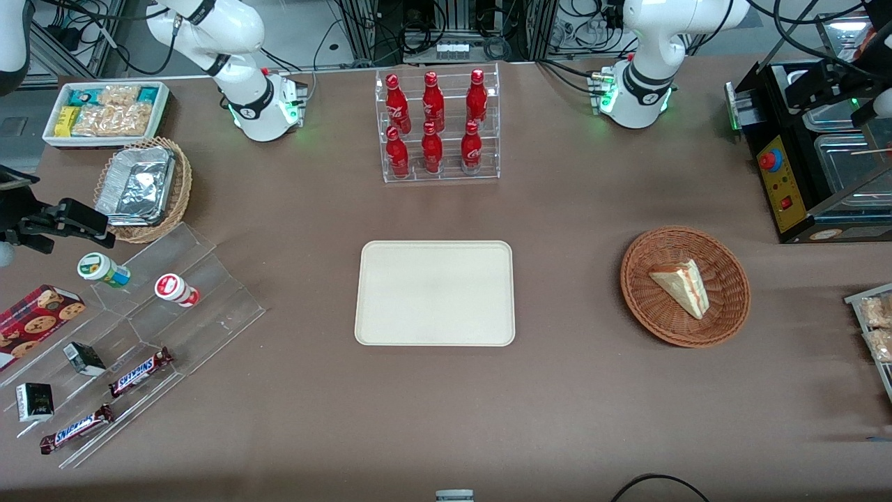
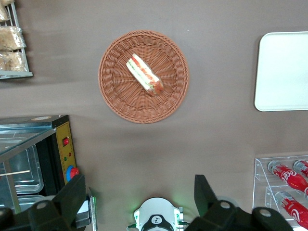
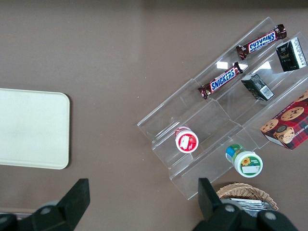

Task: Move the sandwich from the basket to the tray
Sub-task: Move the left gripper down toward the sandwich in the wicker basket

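The sandwich (image 1: 681, 286) (image 2: 144, 74), a white bread wedge with a red and green filling stripe, lies in the round reddish-brown wicker basket (image 1: 725, 307) (image 2: 120, 96). The cream tray (image 1: 435, 293) (image 2: 284, 72) (image 3: 31, 127) lies flat and bare mid-table, beside the basket toward the parked arm's end. My left gripper (image 2: 139, 185) hangs high over the table, farther from the front camera than the basket, near its own arm's base (image 1: 637, 94). Its fingers (image 2: 76, 187) stand wide open with nothing between them.
A clear rack of red bottles (image 1: 437, 125) (image 2: 288, 178) stands farther back than the tray. A black display case (image 1: 815, 160) (image 2: 33, 154) and a wire shelf of snack packets (image 1: 874, 328) (image 2: 12, 43) flank the basket at the working arm's end. Acrylic steps with snacks (image 1: 125, 335) lie toward the parked arm's end.
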Tool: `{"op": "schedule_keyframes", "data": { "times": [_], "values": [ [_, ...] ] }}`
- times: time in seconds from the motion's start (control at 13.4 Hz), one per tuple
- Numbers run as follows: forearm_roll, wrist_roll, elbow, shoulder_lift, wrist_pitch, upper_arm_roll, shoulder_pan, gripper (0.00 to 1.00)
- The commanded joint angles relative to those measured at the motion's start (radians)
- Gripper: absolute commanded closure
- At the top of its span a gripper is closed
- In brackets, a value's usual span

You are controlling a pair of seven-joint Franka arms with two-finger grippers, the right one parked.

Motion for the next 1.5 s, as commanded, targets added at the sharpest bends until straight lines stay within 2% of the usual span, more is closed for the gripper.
{"op": "schedule_keyframes", "data": {
  "times": [0.0,0.3,0.75,0.9,1.2,1.42],
  "values": [
    [0.017,0.014,0.022,0.002,-0.03,-0.01,0.021,0.0],
    [0.023,-0.027,0.028,0.089,-0.015,-0.007,0.018,0.0],
    [0.013,-0.417,0.012,0.296,0.13,0.0,0.021,0.0],
    [0.01,-0.498,-0.044,0.333,0.207,0.002,0.021,0.0],
    [0.008,-0.688,-0.219,0.354,0.478,0.002,0.021,0.0],
    [0.01,-0.793,-0.287,0.388,0.594,0.002,0.021,0.0]
  ]
}}
